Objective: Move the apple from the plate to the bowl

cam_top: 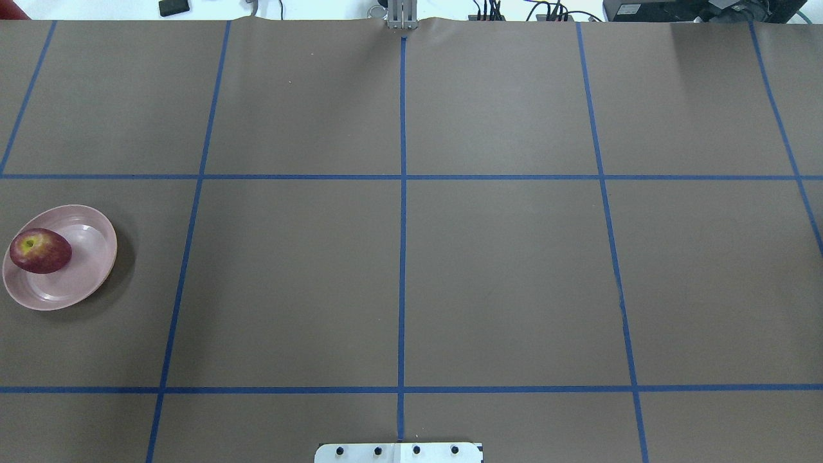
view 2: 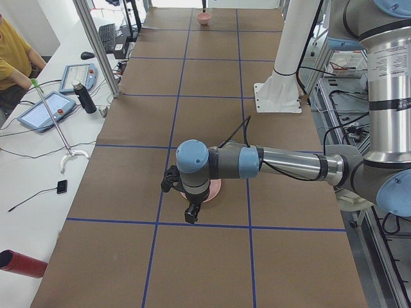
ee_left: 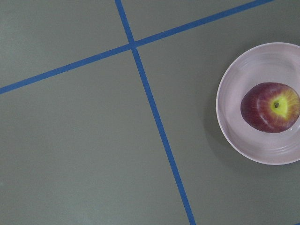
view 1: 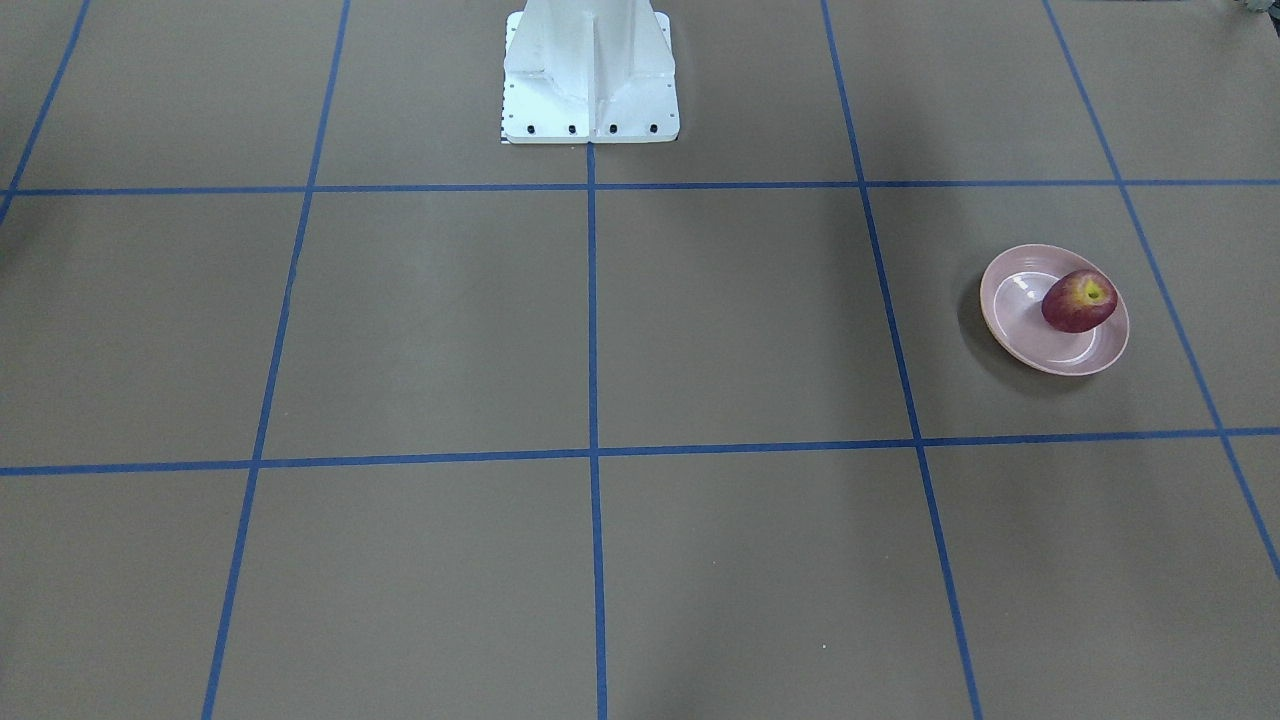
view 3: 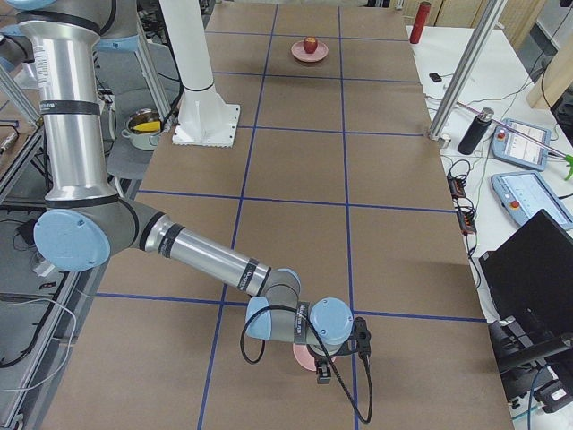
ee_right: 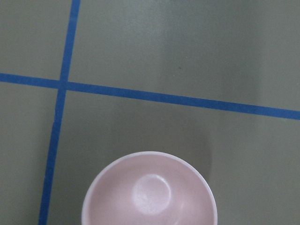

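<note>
The dark red apple (view 1: pixel 1078 300) lies on the pale pink plate (view 1: pixel 1010 325), on the robot's left side of the table; both also show in the overhead view, the apple (cam_top: pixel 40 251) on the plate (cam_top: pixel 90 270). The left wrist view looks down on the apple (ee_left: pixel 270 107) and plate (ee_left: pixel 232 126). The left gripper (view 2: pixel 191 215) hangs above the plate (view 2: pixel 216 188) and hides the apple there. The right gripper (view 3: pixel 324 370) hangs above the small pink bowl (view 3: pixel 303 356), which is empty in the right wrist view (ee_right: pixel 150 192). I cannot tell whether either gripper is open or shut.
The white robot pedestal (view 1: pixel 590 80) stands at the table's middle edge. Blue tape lines (cam_top: pixel 402 193) divide the brown table top. A side bench holds tablets (view 2: pixel 48 109), a dark bottle (view 2: pixel 83 97) and a red cylinder (view 2: pixel 22 264).
</note>
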